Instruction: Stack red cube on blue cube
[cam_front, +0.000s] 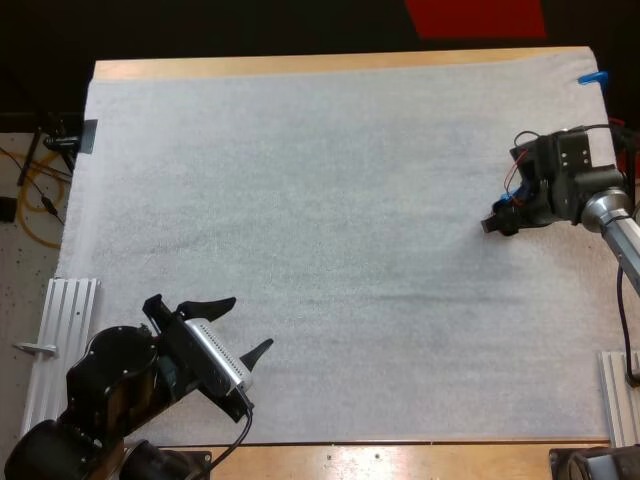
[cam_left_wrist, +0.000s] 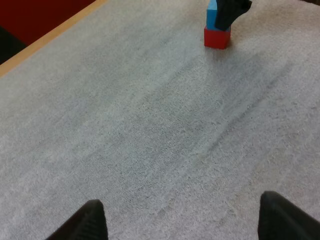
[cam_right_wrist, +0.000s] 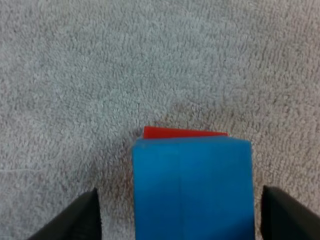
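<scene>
A blue cube (cam_right_wrist: 192, 185) sits on top of a red cube (cam_right_wrist: 182, 133) on the white mat, at its right side. My right gripper (cam_right_wrist: 180, 215) is open around the blue cube, one black finger on each side and apart from it. In the left wrist view the stack stands far off: the blue cube (cam_left_wrist: 212, 17) on the red cube (cam_left_wrist: 217, 38), with the right gripper (cam_left_wrist: 232, 10) down over the blue one. In the high view the right gripper (cam_front: 497, 222) covers the cubes. My left gripper (cam_front: 250, 322) hangs open over the mat's near left part, holding nothing.
The white mat (cam_front: 330, 230) covers nearly the whole table. A wooden strip (cam_front: 300, 66) runs along the far side. Metal rails lie at the near left (cam_front: 62, 330) and near right (cam_front: 620, 395) corners.
</scene>
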